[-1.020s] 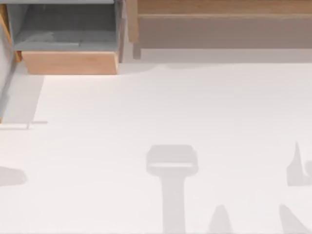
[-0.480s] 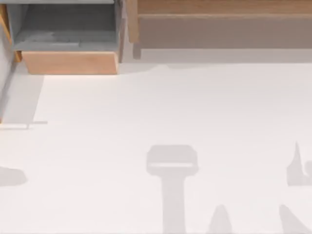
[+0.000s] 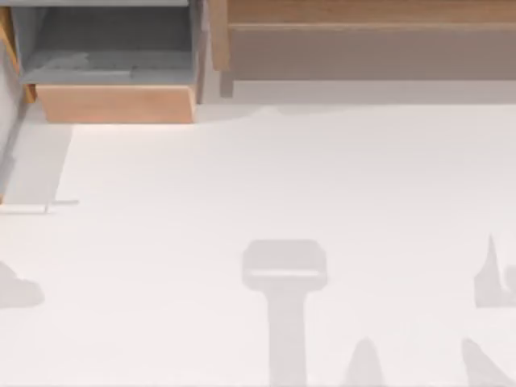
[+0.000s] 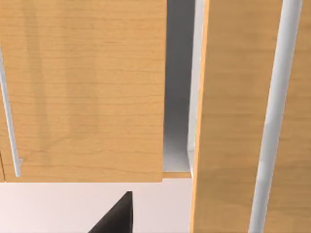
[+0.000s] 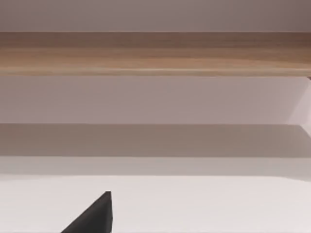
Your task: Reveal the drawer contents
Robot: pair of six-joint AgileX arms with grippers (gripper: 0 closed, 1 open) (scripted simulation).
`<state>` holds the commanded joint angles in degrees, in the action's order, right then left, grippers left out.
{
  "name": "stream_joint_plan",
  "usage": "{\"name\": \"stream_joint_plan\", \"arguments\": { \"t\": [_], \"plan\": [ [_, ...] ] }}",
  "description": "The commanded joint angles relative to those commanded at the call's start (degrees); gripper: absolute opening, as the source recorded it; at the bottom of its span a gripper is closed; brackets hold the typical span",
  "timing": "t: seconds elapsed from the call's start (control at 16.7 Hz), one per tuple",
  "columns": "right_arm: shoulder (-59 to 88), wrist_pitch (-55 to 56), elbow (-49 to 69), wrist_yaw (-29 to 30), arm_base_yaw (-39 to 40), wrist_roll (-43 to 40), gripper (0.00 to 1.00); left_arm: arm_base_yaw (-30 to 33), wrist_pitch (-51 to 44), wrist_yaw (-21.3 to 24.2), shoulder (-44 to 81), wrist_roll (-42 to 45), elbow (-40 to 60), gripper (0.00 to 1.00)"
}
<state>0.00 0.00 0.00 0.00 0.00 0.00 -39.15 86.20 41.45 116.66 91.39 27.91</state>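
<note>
A white table (image 3: 266, 177) under flat, even light, with grey shadows lying along its near edge; a long brown wooden beam sits along the table's far edge from the middle to the far right corner, partly in view; beside it at the far left corner stands the drawer, a grey-lined box (image 3: 113, 103) with a light tan wood front. The left gripper (image 4: 116, 216) hangs close before two wooden panels (image 4: 82, 87), each with a slim silver bar (image 4: 272, 116), a grey gap between them; the right gripper (image 5: 95, 216) faces the wooden beam across bare tabletop. Whether either gripper is open or closed cannot be told.
</note>
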Motion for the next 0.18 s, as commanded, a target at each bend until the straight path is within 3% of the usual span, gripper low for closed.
{"name": "stream_joint_plan", "arguments": {
  "t": [0.18],
  "plan": [
    [0.0,0.0,0.0,0.0,0.0,0.0,1.00,0.0,0.0,0.0,0.0,0.0,0.0,1.00]
  ]
}}
